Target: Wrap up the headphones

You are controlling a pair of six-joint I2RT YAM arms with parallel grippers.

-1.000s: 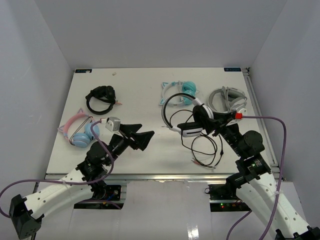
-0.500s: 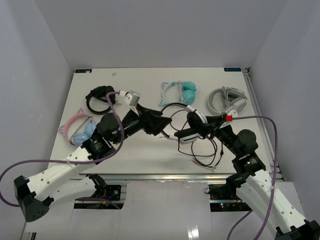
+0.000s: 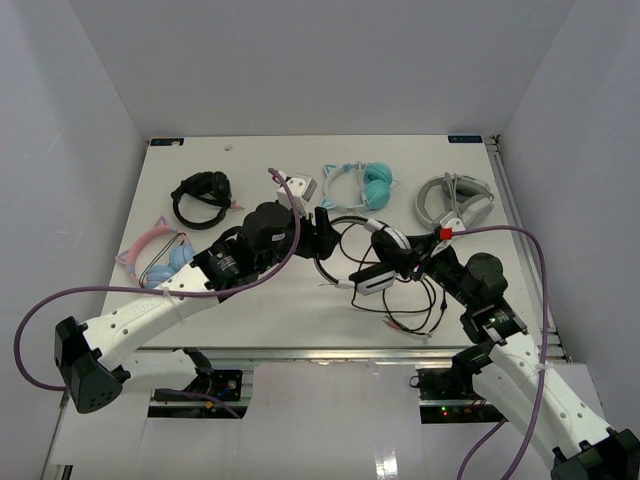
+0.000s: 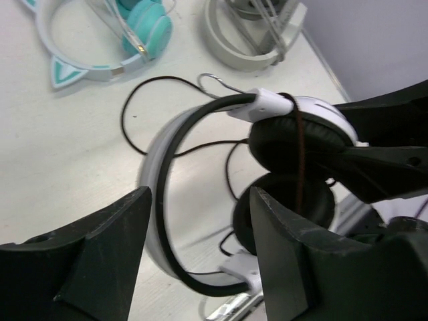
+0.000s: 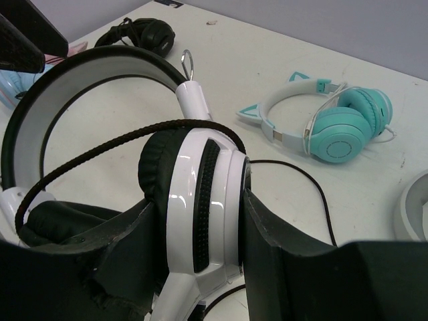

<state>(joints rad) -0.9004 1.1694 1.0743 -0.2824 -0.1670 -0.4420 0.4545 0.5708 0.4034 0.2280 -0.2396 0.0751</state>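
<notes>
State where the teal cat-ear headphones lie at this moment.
In the top view, the teal cat-ear headphones lie toward the back, right of centre, left of the grey-and-white headphones and just beyond the white headphones.

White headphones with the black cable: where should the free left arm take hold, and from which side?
Probably the headband, from the side away from the right fingers, which clamp an ear cup. The band is a thin, bare arc standing clear, narrow enough for the left fingers.

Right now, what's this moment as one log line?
task: wrap headphones | right fingers: clamped on ear cup | left fingers: open, straddling headband | cable: loose loops
</notes>
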